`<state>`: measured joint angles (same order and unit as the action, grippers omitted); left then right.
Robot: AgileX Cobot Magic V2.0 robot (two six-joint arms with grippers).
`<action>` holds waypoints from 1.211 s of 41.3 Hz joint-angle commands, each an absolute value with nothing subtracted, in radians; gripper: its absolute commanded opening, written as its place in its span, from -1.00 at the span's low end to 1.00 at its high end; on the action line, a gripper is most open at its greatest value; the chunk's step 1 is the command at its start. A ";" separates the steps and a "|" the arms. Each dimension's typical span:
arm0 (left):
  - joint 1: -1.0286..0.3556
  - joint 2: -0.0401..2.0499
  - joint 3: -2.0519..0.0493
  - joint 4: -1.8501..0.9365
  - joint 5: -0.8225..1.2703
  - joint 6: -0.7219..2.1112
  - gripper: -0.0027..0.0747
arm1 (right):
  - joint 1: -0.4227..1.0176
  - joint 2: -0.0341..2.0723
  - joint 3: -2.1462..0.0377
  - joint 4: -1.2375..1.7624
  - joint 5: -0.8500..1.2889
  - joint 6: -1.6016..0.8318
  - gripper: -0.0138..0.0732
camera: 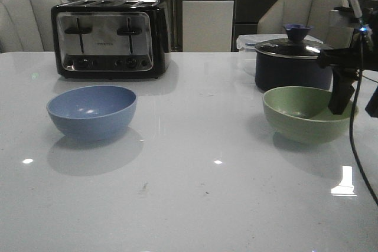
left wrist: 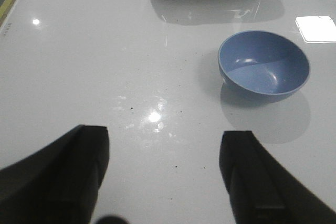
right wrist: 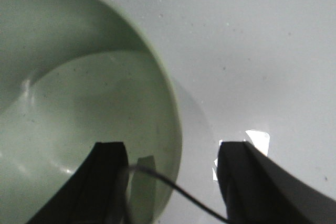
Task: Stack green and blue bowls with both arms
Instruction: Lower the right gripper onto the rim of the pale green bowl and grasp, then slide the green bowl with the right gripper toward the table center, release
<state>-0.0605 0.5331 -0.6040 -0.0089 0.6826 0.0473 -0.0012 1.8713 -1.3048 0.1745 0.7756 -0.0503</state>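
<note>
The right gripper is spread, straddling the green bowl's rim beside the saucepan. The left gripper hangs spread over bare table, blue bowl near the toaster

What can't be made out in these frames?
- Left gripper: absent from the front view; the wrist view shows only open fingertips.
- Right gripper: whether its fingers touch the green bowl rim is unclear.
- Saucepan: partly hidden by the right arm.
- Toaster: brand lettering too small.

The right gripper points downward, the left is tilted, both with jaws spread apart.
</note>
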 commanded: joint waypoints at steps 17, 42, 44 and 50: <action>-0.064 0.543 -0.631 -0.013 0.613 0.047 0.38 | -0.006 1.871 -1.411 0.193 0.781 -0.088 -0.43; -0.064 0.543 -0.631 -0.013 0.613 0.047 0.38 | 0.277 1.736 -1.411 0.207 0.813 -0.096 -0.55; -0.064 0.543 -0.631 -0.013 0.613 0.047 0.38 | 0.314 1.746 -1.411 0.207 0.807 -0.096 -0.55; -0.064 0.543 -0.631 -0.013 0.613 0.047 0.38 | 0.416 1.791 -1.411 0.207 0.771 -0.096 -0.55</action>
